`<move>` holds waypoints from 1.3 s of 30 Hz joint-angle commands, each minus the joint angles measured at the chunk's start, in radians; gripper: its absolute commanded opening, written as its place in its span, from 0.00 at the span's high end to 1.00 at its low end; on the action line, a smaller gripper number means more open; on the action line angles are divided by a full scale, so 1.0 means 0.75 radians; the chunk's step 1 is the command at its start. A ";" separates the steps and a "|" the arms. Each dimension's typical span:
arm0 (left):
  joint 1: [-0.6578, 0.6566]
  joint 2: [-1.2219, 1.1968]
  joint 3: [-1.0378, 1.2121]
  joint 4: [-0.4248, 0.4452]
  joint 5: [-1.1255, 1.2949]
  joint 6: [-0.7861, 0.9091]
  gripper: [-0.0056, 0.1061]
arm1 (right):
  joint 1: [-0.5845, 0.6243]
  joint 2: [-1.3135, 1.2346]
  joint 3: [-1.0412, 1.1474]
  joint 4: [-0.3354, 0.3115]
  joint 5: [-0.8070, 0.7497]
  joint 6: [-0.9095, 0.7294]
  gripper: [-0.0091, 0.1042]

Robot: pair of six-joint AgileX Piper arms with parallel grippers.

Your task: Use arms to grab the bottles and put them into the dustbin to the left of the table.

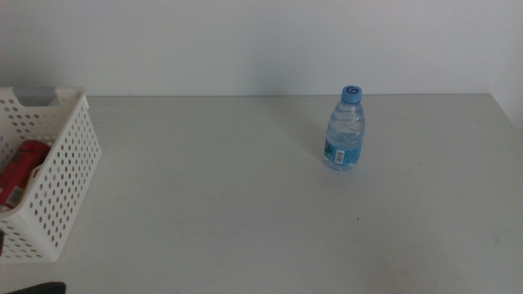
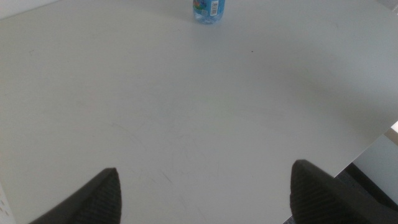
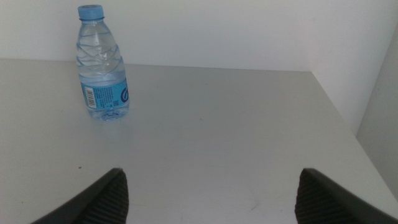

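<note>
Grey table [image 1: 245,204], water bottle [image 1: 345,131], white dustbin [image 1: 61,175]

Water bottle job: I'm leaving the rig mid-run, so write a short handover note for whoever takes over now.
Left gripper: open, empty, above bare table.
Right gripper: open, empty, facing the water bottle, not touching it.
Water bottle: upright on the table, right of centre, blue cap on.
Dustbin: at the table's left edge, a red can inside.
Done: the can is binned.
Left: grab the water bottle and drop it in the dustbin.
</note>
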 commanded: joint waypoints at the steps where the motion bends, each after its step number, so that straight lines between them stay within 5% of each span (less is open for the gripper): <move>1: -0.010 0.014 -0.032 -0.011 -0.084 -0.007 0.12 | -0.007 -0.029 -0.014 -0.049 -0.101 -0.013 0.30; 10: -0.010 0.014 -0.032 -0.011 -0.084 -0.007 0.12 | -0.007 -0.029 -0.014 -0.068 -0.113 -0.013 0.30; 18: -0.010 0.014 -0.032 -0.011 -0.084 -0.007 0.12 | -0.007 -0.017 -0.014 -0.094 -0.343 -0.032 0.30; 25: -0.008 0.014 -0.032 -0.010 -0.084 -0.007 0.12 | -0.006 0.351 -0.014 -0.102 -0.474 -0.032 0.30; 39: -0.008 0.014 -0.032 -0.010 -0.084 -0.007 0.12 | -0.006 1.313 -0.014 -0.241 -1.720 0.031 0.30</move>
